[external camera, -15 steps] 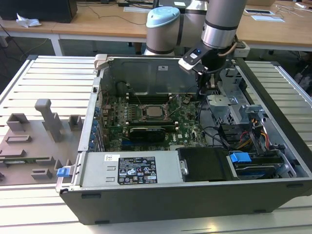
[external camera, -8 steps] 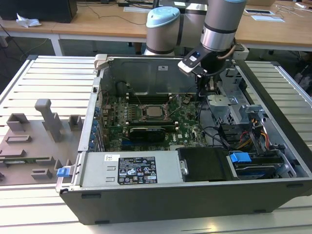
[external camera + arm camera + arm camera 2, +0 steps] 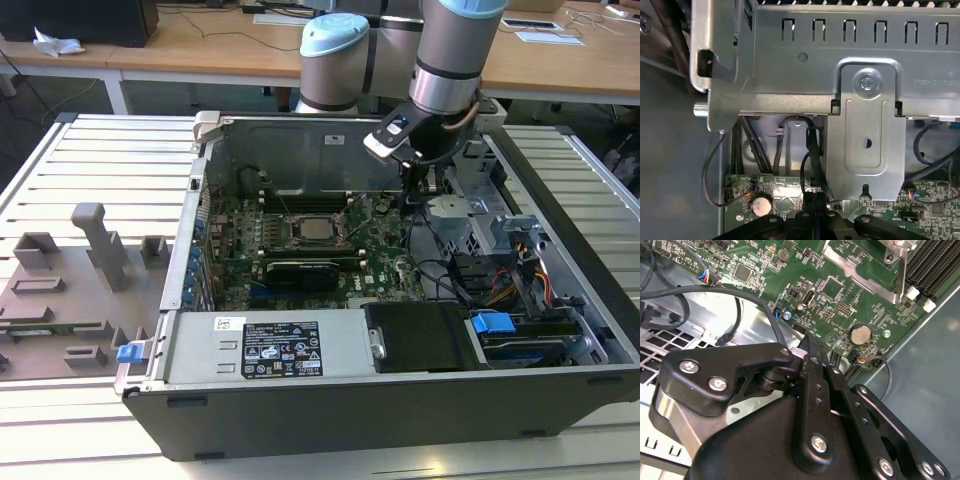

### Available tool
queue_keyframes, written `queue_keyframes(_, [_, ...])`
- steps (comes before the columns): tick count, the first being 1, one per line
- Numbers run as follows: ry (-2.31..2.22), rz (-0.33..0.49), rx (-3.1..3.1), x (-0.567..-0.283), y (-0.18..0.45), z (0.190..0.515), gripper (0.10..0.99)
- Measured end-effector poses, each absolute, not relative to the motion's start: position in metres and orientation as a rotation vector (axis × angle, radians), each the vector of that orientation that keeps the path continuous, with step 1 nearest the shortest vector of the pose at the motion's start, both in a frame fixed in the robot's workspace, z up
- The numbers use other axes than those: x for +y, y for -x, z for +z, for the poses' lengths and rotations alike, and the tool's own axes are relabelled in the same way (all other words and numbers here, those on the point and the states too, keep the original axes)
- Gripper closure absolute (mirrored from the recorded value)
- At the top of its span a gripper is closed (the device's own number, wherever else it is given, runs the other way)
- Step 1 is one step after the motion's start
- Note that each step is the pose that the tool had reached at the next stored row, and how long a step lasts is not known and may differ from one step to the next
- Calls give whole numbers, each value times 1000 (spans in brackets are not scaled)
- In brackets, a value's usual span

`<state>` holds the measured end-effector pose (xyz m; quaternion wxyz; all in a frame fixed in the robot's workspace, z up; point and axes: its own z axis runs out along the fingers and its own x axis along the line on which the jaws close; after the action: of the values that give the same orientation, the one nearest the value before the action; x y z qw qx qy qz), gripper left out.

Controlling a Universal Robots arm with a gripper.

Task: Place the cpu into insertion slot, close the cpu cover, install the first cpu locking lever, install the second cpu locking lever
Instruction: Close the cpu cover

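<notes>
Your pincer [image 3: 812, 352] has its fingers pressed together on nothing, probably so you have a slim tip for nudging levers rather than gripping. It hangs low over the motherboard [image 3: 835, 310] edge, just beside the coin battery [image 3: 860, 333]. Well off from it, toward the exterior view's left, the cpu [image 3: 318, 229] lies flat in its socket.

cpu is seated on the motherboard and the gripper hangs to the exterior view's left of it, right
One part is off. The cpu is seated on the motherboard, but the gripper hangs to the exterior view's right of it, not its left. The exterior view shows this.
</notes>
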<state>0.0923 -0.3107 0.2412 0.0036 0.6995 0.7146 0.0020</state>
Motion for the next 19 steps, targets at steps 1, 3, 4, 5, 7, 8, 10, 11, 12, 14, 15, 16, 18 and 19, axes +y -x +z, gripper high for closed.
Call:
queue_keyframes(1, [-2192, 6, 2240, -311, -92, 240, 980])
queue_keyframes(3, [-2192, 6, 2240, -311, -92, 239, 980])
queue_keyframes(4, [-2192, 6, 2240, -311, -92, 239, 980])
queue_keyframes(5, [-2192, 6, 2240, -311, -92, 239, 980])
queue_keyframes(7, [-2193, 7, 2239, -311, -92, 239, 980])
queue_keyframes(8, [-2192, 7, 2240, -311, -89, 239, 980])
queue_keyframes(10, [-2192, 7, 2239, -311, -81, 239, 980])
queue_keyframes(11, [-2192, 8, 2239, -311, -78, 239, 980])
queue_keyframes(12, [-2192, 8, 2239, -311, -74, 239, 980])
queue_keyframes(14, [-2192, 8, 2239, -311, -64, 239, 980])
queue_keyframes(15, [-2192, 8, 2239, -311, -61, 239, 980])
queue_keyframes(16, [-2192, 8, 2239, -311, -58, 239, 980])
queue_keyframes(18, [-2192, 8, 2239, -311, -51, 239, 980])
queue_keyframes(19, [-2192, 8, 2239, -311, -48, 239, 980])
